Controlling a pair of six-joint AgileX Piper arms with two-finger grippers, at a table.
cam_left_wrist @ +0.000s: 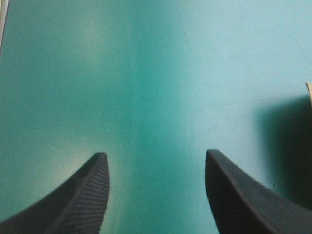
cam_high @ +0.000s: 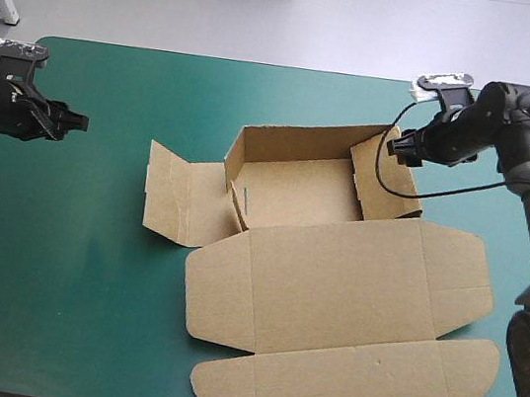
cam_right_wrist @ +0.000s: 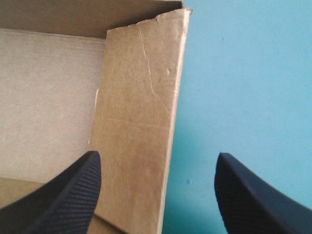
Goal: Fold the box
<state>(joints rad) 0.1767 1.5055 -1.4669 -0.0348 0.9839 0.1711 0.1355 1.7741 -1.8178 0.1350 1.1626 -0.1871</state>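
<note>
Closest to the high camera lies the rounded lid flap (cam_high: 347,386), flat on the teal-green cover (cam_high: 75,270) by the table's near edge, with the wide lid panel (cam_high: 331,288) just beyond it. From that you can judge the box (cam_high: 296,188) only half formed; it sits at mid-table, a little toward the right. Its back wall (cam_high: 298,142) stands upright, the right side wall's flap leans inward rather than standing true, and the left side panel (cam_high: 178,195) lies splayed flat, so neither side looks tucked. Your right gripper (cam_right_wrist: 157,154) hovers just beside that right wall, its 2 black fingers spread wide with nothing held. The right wrist view shows the wall's edge running ahead between them, with the box's inside toward 1 finger and bare cover toward the other, which I judge to be a line-up for pinching or pushing that wall upright. Your left gripper (cam_left_wrist: 155,154) is open less widely and empty, over bare cover well apart from the left panel, probably parked clear so the right arm can work. Only a sliver of board and its shadow show off beside 1 of its fingers.
</note>
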